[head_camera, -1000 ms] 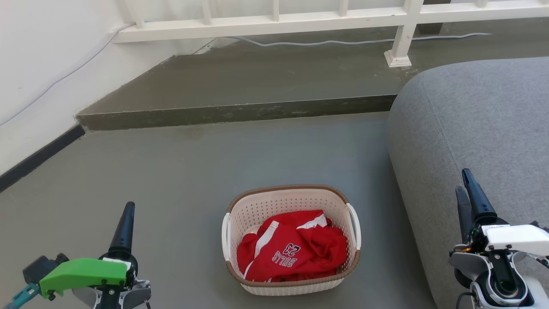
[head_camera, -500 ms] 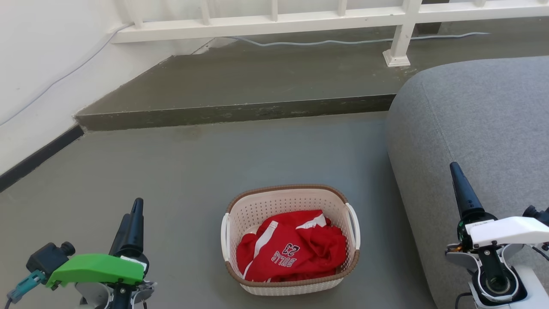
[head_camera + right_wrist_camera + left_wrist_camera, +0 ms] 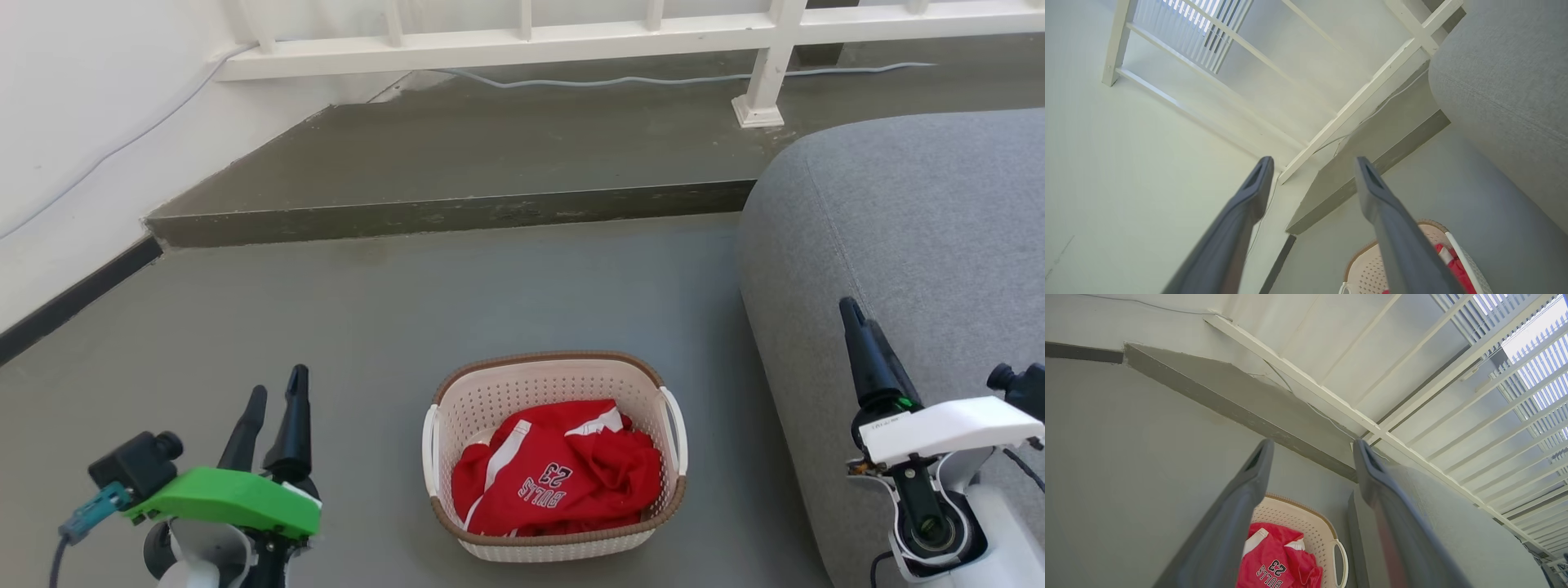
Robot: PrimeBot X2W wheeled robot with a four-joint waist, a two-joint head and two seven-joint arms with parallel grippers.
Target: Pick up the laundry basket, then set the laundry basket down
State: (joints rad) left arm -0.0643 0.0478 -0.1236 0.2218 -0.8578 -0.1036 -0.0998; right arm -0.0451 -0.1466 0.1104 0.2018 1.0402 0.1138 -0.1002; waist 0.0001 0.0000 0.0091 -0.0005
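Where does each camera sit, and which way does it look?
Head: on the robot's head, looking forward and down at the laundry basket on the floor; left hand and right hand show.
Left wrist: on that wrist, looking along its open fingers toward the railing.
Right wrist: likewise, fingers aimed at the railing.
Shared: all three see the laundry basket.

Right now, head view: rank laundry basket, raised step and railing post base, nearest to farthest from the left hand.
1. laundry basket: close by on the right of the left hand.
2. raised step: straight ahead, well beyond the basket.
3. railing post base: far ahead and to the right, standing on top of the step.
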